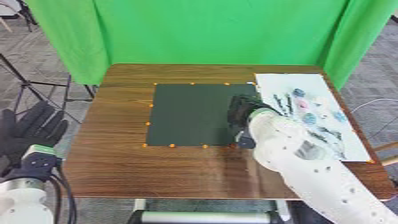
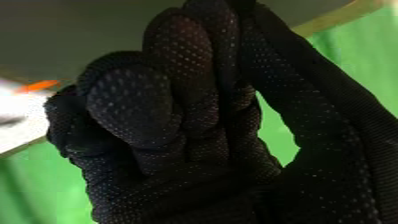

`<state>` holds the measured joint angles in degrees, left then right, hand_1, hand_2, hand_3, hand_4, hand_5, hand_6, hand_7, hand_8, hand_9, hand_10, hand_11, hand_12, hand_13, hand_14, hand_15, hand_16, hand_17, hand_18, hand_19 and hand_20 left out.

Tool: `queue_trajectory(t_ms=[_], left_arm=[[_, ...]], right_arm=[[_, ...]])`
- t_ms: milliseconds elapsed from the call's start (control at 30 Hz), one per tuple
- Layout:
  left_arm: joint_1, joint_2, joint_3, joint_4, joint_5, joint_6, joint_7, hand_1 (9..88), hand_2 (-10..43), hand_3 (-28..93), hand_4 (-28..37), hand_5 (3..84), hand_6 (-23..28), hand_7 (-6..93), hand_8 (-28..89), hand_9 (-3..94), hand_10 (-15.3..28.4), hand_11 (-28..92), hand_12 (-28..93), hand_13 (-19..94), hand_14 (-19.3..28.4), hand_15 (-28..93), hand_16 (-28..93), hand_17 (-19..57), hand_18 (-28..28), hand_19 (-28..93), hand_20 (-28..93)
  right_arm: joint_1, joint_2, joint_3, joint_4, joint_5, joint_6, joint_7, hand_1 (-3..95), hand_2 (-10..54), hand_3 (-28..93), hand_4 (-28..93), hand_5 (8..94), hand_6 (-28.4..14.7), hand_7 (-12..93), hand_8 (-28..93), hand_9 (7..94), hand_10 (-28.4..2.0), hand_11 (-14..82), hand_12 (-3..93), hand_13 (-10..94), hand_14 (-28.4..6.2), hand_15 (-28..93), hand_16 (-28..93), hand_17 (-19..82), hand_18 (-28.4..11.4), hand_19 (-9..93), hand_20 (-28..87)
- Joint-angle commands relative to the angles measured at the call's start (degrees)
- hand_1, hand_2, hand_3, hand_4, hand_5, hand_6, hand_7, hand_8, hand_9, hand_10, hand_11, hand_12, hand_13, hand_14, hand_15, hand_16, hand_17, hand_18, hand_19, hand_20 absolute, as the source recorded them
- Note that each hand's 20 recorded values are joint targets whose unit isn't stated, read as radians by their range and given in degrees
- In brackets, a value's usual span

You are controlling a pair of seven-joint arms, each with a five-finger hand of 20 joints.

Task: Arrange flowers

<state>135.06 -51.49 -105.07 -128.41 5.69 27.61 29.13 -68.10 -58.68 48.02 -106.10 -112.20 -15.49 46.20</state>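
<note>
- While the left hand (image 1: pixel 21 141) lies open and empty at the left edge, seemingly to spare workspace, the flowers (image 1: pixel 309 118) rest on the white sheet (image 1: pixel 282 81), frame right, presumably as stock.
- Right hand (image 1: pixel 240 111), right of centre: fingers curled, no hold visible; probably placed for work on the dark mat (image 1: pixel 189 116).

A brown wooden table (image 1: pixel 107 165) carries a dark, flat rectangular mat (image 1: pixel 191 117) near its middle. Just beside it, toward the table's right edge, lies a white sheet (image 1: pixel 289 82). Small orange marks (image 1: pixel 146 145) dot the borders of both.
</note>
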Motion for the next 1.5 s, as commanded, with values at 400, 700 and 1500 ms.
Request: queue_trajectory(t_ms=[400, 700, 1500], left_arm=[[-1.16, 2.79, 0.86, 0.10, -0.30, 0.61, 0.78, 25.5, 12.0, 72, -28.3, 46.7, 8.0, 19.9, -12, 41.8, 15.2, 27, 9, 31, 17.2, 53, -10, -4.0, 15.7, 43, 14], [-3.33, 3.37, 1.59, 0.80, 0.72, 0.44, -0.63, 25.4, 12.0, 72, -28.3, 46.7, 7.9, 19.9, -12, 41.8, 15.2, 27, 9, 31, 17.2, 53, -10, -4.1, 15.7, 43, 14], [-7.02, 2.95, 5.14, 1.80, 1.48, 0.52, -3.31, 25.4, 12.1, 72, -28.3, 46.7, 7.9, 19.8, -12, 41.7, 15.2, 27, 10, 31, 17.2, 53, -10, -4.0, 15.6, 43, 14]], right_arm=[[17.11, -16.96, -12.85, 16.48, 9.24, 1.45, 5.66, 46.1, -9.5, 77, -6, 77.4, -3.0, 45, 28, 91.0, -5.5, 27.0, 59.5, 89, -7.7, 52, 40, 57, -23.2, 93, 33], [14.42, -20.50, -15.21, 19.92, 6.94, 2.95, 8.95, 46.1, -9.5, 77, -6, 77.2, -2.9, 45, 28, 91.0, -5.6, 26.9, 59.8, 89, -7.8, 53, 40, 57, -23.5, 93, 33], [10.88, -25.15, -14.38, 23.75, 1.94, 9.11, 8.78, 48.5, -9.5, 74, -10, 75.8, -1.7, 46, 25, 89.7, -5.5, 27.6, 59.4, 88, -7.9, 53, 40, 57, -23.5, 93, 33]])
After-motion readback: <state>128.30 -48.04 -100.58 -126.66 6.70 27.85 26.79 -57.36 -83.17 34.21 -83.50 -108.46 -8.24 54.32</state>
